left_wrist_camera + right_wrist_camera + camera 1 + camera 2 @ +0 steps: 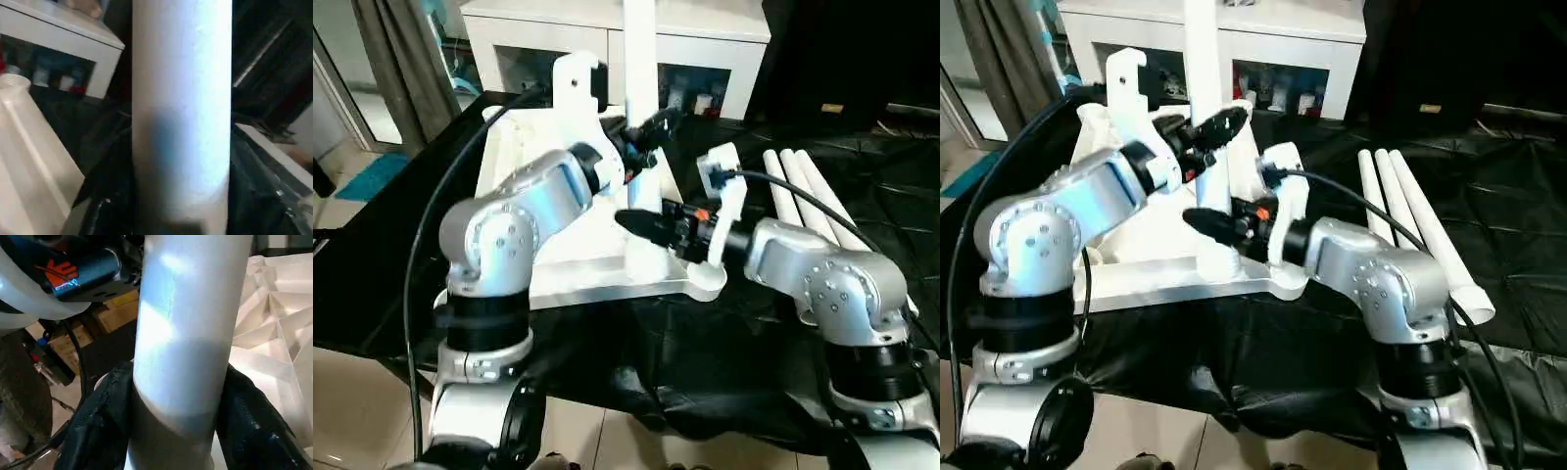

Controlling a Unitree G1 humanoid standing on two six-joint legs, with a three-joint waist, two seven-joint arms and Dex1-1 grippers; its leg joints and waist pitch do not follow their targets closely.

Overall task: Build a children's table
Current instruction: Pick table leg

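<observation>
Both of my grippers are clamped on one upright white table leg (639, 59). My left gripper (641, 137) grips it higher up, its black fingers (105, 215) pressed against either side of the tube. My right gripper (1214, 227) grips it lower down, near the base, with its black pads (98, 416) snug on both sides of the tube.

The work sits on a surface draped in glossy black sheeting (705, 343). Behind it stands a white cabinet (548, 44) with glass doors and small items on its shelves. A grey curtain (401, 59) hangs at the far left, over a pale tiled floor (352, 392).

The white tabletop (578, 264) lies upside down on the black sheeting, its ribbed underside (274, 313) facing up. The leg I am holding stands vertically at the near right part of the tabletop, rising past the top of the head camera's view; I cannot tell whether its foot is fully seated in a corner socket. Three more white legs (1400, 211) lie side by side on the sheeting to the right of the tabletop, well apart from both grippers.
</observation>
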